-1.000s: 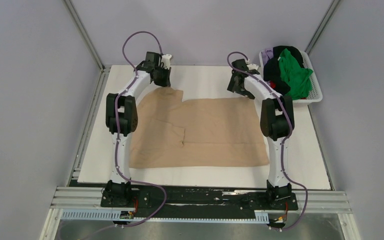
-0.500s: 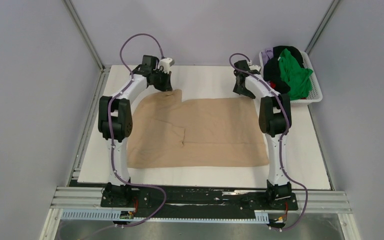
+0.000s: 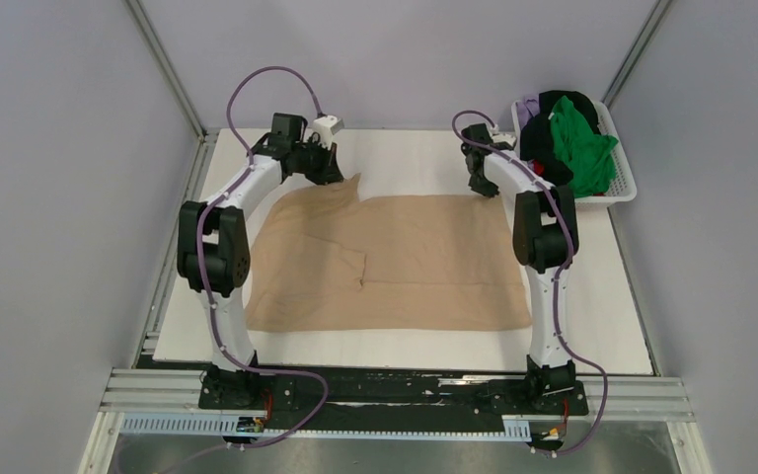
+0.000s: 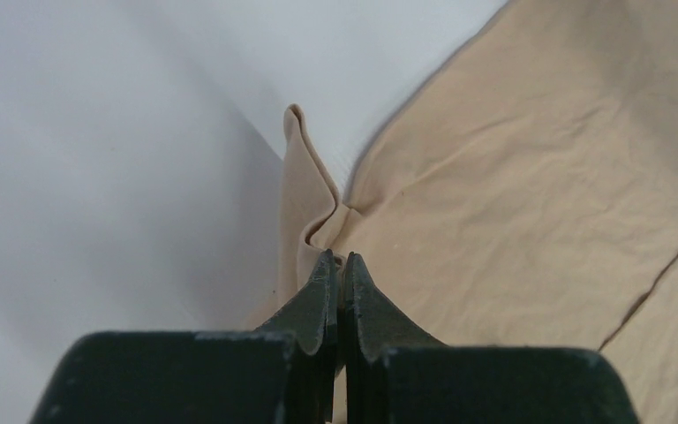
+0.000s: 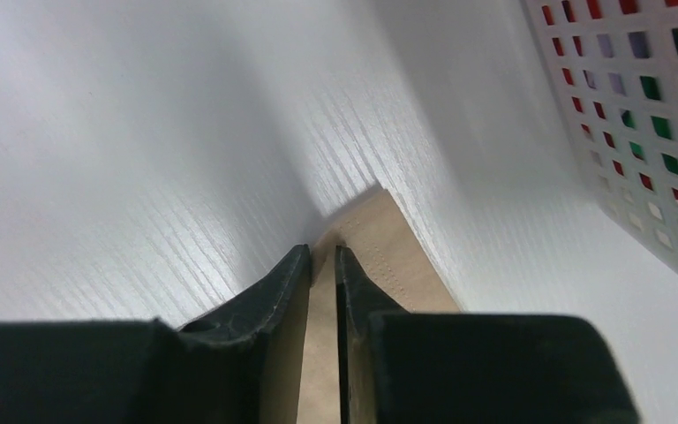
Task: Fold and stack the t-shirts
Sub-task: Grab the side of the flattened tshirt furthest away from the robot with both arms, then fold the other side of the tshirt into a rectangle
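Observation:
A large tan t-shirt (image 3: pixel 395 257) lies spread flat on the white table (image 3: pixel 405 158). My left gripper (image 3: pixel 334 176) is at its far left corner, shut on a pinched-up fold of the tan cloth (image 4: pixel 318 212); in the left wrist view the gripper (image 4: pixel 337 256) has its jaws tight together. My right gripper (image 3: pixel 487 188) is down at the shirt's far right corner (image 5: pixel 380 238). In the right wrist view that gripper (image 5: pixel 322 250) straddles the corner with only a narrow gap between its jaws; whether the cloth is pinched does not show.
A white latticed basket (image 3: pixel 620 188) stands at the far right, right beside my right gripper, its wall (image 5: pixel 636 132) close in the right wrist view. It holds a green shirt (image 3: pixel 582 148), a black one (image 3: pixel 553 104), a pale purple one (image 3: pixel 526 107) and a bit of red (image 3: pixel 538 168).
My right gripper has dropped onto the shirt's far right corner and its jaws have drawn nearly together. The left arm has swung leftward, still holding the far left corner.

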Motion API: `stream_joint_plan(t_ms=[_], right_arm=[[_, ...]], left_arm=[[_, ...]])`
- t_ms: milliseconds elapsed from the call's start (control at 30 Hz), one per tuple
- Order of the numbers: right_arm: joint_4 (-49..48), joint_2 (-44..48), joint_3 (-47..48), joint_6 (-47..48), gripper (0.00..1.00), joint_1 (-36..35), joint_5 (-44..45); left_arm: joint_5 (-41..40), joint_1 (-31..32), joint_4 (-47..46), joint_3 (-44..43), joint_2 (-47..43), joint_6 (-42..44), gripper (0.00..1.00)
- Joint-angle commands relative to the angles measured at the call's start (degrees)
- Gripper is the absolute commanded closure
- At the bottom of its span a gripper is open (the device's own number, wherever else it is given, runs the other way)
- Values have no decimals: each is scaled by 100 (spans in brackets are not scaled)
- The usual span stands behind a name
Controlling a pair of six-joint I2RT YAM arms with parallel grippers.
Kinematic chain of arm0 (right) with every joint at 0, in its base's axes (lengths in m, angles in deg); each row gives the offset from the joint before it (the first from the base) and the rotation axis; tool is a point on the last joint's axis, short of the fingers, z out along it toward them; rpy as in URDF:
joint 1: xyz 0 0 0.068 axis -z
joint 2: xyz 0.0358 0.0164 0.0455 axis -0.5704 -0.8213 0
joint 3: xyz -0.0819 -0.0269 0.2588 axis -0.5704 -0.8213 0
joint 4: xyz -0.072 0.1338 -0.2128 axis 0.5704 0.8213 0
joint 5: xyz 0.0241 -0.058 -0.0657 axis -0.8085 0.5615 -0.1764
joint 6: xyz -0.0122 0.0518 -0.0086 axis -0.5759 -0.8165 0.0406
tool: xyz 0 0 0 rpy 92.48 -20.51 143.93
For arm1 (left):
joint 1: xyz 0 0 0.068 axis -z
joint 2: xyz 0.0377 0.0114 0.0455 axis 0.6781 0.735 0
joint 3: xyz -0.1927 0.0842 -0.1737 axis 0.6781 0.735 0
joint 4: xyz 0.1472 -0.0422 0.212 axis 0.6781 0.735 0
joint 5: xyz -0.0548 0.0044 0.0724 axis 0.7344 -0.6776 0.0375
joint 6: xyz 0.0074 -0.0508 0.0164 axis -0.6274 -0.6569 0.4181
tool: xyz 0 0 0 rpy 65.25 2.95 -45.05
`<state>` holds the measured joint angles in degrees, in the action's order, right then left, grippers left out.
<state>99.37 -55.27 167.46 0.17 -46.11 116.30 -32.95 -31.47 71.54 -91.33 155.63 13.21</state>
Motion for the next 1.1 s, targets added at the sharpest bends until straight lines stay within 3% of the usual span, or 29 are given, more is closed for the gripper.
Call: stream_joint_plan(t_ms=[0,167,533,1067], right_arm=[[191,369,-231,-222,85,34,169],[72,578,-401,-267,100,34,117],[-374,1728,-1491,-82,100,-135,-134],[-278,3701,-3468,-227,100,-453,-206]], left_arm=[[273,-2,-159,176,-530,242,100],[320,2,-103,352,-715,288,100],[404,103,619,707,-1211,722,100],[-71,266,147,2734,-3368,156,100]])
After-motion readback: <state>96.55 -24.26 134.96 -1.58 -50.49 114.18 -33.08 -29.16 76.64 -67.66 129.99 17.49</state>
